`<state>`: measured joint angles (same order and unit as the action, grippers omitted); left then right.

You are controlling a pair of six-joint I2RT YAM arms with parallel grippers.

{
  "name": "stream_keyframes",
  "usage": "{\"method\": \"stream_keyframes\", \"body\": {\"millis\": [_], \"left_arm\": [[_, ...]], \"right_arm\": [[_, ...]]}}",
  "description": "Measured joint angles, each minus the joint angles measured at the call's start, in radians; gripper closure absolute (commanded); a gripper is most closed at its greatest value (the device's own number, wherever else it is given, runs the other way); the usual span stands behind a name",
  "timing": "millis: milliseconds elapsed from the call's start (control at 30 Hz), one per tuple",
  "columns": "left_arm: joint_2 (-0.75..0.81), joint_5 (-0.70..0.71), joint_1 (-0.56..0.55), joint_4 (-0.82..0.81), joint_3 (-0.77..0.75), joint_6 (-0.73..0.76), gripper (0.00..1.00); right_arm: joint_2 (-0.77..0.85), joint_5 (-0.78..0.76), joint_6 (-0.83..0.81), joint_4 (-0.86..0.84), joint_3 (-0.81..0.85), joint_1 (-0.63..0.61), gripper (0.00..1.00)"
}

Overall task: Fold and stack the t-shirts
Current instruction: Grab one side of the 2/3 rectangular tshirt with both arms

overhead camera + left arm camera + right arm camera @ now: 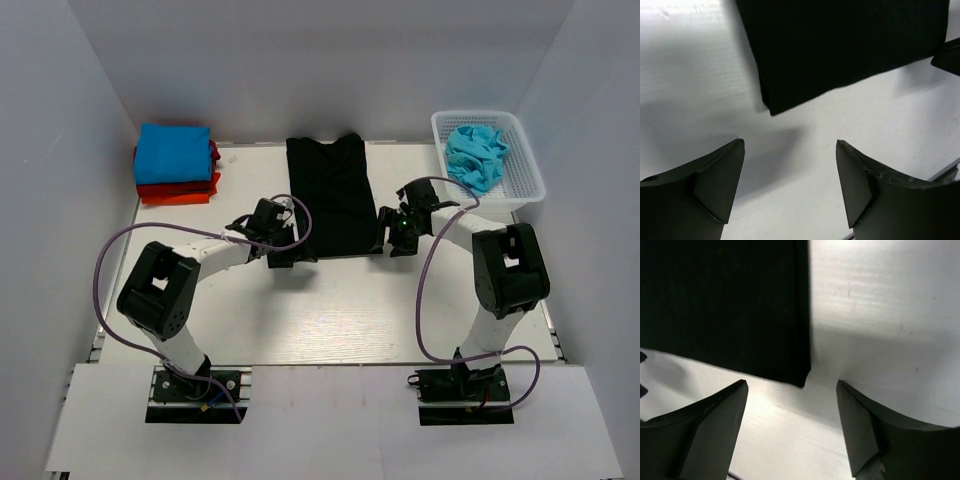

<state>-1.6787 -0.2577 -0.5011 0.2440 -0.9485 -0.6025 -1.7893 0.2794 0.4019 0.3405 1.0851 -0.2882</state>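
Note:
A black t-shirt point(331, 195) lies flat on the table as a long folded strip, collar end at the back. Its near left corner point(771, 111) shows just ahead of my left gripper point(790, 145), which stands open with only bare table between the fingers. Its near right corner point(801, 382) lies just ahead of my right gripper point(792, 385), also open and empty. In the top view the left gripper point(283, 250) and right gripper point(395, 238) flank the shirt's near edge. A stack of folded t-shirts point(176, 163), blue on top of red ones, sits at the back left.
A white lattice basket point(527, 170) at the back right holds a crumpled turquoise t-shirt point(477, 155). White walls close in the table on three sides. Purple cables loop from both arms over the near table.

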Motion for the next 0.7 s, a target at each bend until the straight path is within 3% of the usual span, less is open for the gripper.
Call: {"method": "stream_keyframes", "body": {"millis": [67, 233, 267, 333, 433, 500, 600, 633, 700], "left_arm": [[0.0, 0.018, -0.005, -0.035, 0.005, -0.002, 0.2], [-0.024, 0.068, -0.01, -0.097, 0.006, 0.011, 0.45], [-0.033, 0.076, -0.012, -0.105, 0.006, 0.016, 0.45], [-0.048, 0.087, -0.018, -0.138, 0.017, 0.02, 0.59], [-0.051, 0.099, -0.026, -0.193, 0.061, 0.03, 0.64], [-0.05, 0.107, -0.032, -0.225, 0.076, 0.034, 0.68], [-0.05, 0.125, -0.037, -0.251, 0.084, 0.043, 1.0], [-0.05, 0.13, -0.038, -0.256, 0.086, 0.045, 1.0], [-0.05, 0.142, -0.042, -0.267, 0.089, 0.047, 1.0]], "right_arm": [[-0.019, 0.014, 0.009, -0.011, 0.012, 0.0, 0.36], [-0.063, 0.039, 0.027, -0.049, 0.039, 0.0, 0.49], [-0.067, 0.042, 0.032, -0.053, 0.039, 0.0, 0.53], [-0.077, 0.042, 0.034, -0.054, 0.044, 0.0, 0.68], [-0.104, 0.053, 0.041, -0.053, 0.061, 0.001, 0.84], [-0.111, 0.058, 0.043, -0.053, 0.065, 0.001, 0.88], [-0.112, 0.061, 0.047, -0.051, 0.065, 0.0, 0.93], [-0.112, 0.061, 0.047, -0.051, 0.065, 0.0, 0.98], [-0.11, 0.061, 0.045, -0.05, 0.065, 0.0, 0.98]]}}
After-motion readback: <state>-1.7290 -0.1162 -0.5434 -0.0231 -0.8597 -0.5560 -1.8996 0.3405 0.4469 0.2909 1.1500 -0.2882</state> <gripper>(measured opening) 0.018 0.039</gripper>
